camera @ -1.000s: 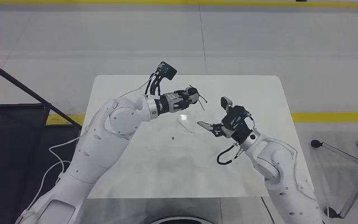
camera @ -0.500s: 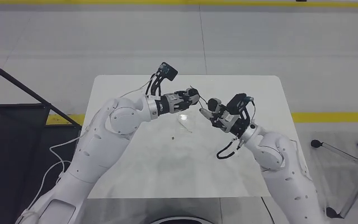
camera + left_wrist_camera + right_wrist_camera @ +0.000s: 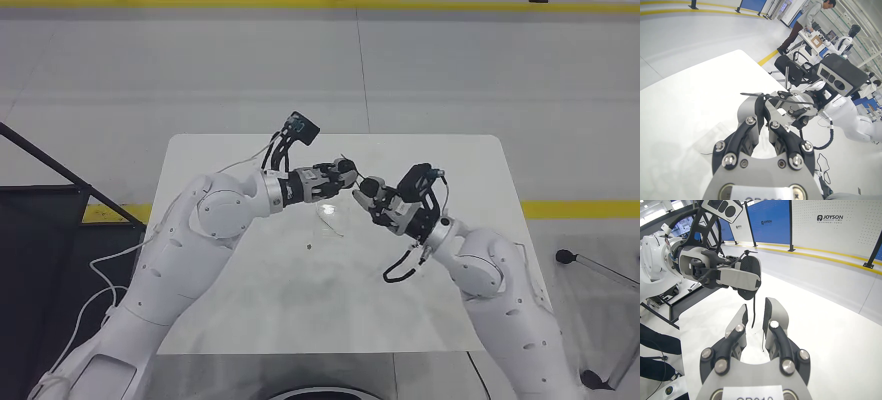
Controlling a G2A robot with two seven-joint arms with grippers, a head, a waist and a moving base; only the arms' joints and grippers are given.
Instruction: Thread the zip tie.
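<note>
The left gripper [image 3: 762,103] held the zip tie [image 3: 751,94] above the middle of the white table [image 3: 250,300]. Its two pads were pressed together on the black strap, and the small block of the head showed right at the pinch. In the left wrist view the strap ran on across the right gripper behind it, and its far end was lost against that gripper's dark parts.

The right gripper [image 3: 757,303] sat just in front of the left one, its jaws parted to a middling gap and holding nothing. In the right wrist view the tie's free tail hung down from the left pads into that gap. It touched neither pad as far as could be seen, though how deep between the fingers it reached could not be told.

From the top view the two grippers met nose to nose, and the tie showed as a thin dark line between them. A clear plastic scrap [image 3: 328,210] lay flat on the table beneath them, its outline faint. Beside it lay a thin dark strand [image 3: 706,153] — what it was could not be told.
</note>
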